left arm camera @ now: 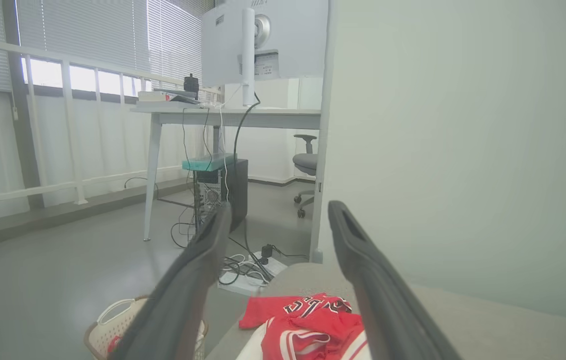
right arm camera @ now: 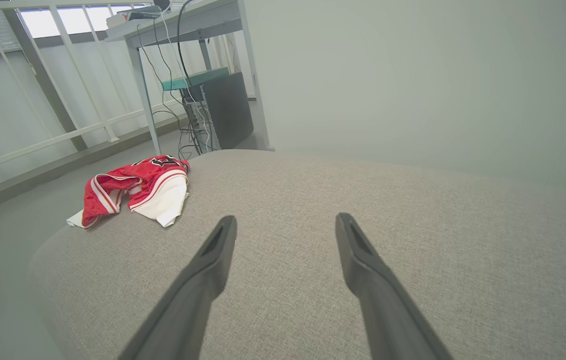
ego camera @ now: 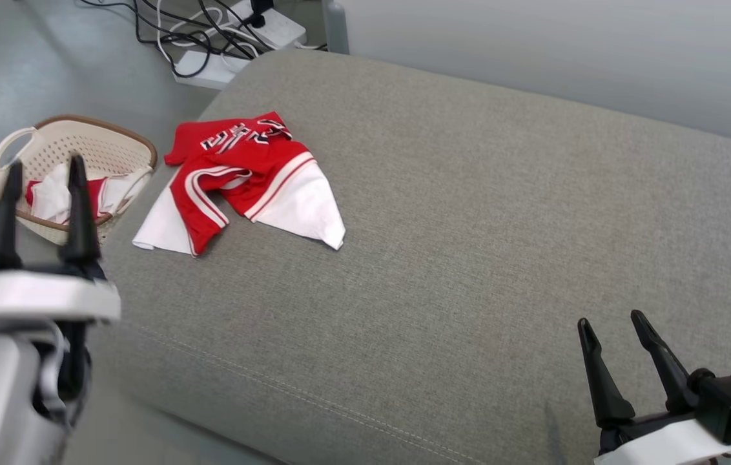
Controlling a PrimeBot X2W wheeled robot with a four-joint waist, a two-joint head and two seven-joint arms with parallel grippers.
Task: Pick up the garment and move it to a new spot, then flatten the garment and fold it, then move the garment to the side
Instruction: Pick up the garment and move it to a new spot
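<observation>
A crumpled red and white garment [ego camera: 243,181] with black lettering lies near the far left corner of the grey upholstered surface [ego camera: 469,245]. It also shows low in the left wrist view as the garment [left arm camera: 308,320] and at the left in the right wrist view as the garment [right arm camera: 135,192]. My left gripper [ego camera: 42,168] hangs open off the surface's left edge, in front of a basket, nothing between its fingers. My right gripper [ego camera: 611,323] stands open over the near right part of the surface, far from the garment and empty.
A cream laundry basket [ego camera: 107,142] with red and white cloth inside sits on the floor left of the surface. Power strips and cables [ego camera: 223,39] lie on the floor beyond it. A pale wall [ego camera: 566,51] runs behind. A desk [left arm camera: 223,115] with a computer stands farther off.
</observation>
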